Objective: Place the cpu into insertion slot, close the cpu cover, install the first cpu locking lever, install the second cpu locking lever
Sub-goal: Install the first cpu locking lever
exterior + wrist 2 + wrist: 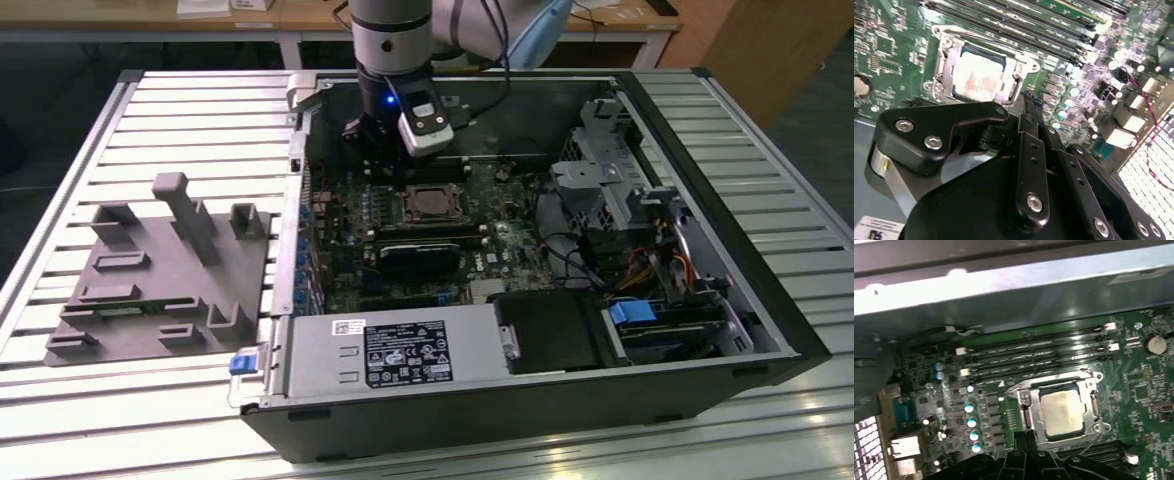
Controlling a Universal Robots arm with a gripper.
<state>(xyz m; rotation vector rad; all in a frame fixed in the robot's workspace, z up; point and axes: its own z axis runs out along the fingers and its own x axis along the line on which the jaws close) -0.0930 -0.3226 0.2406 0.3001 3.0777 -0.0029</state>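
Slatted metal table: silvery square cpu sits under thin grey metal cpu cover; pincer, seemingly narrow, alongside; I'd press squarely.

The cpu has a dull silvery-tan top, framed by the shiny grey cpu cover on a green motherboard. The gripper is black. The slatted table is pale grey, its fixture darker grey.
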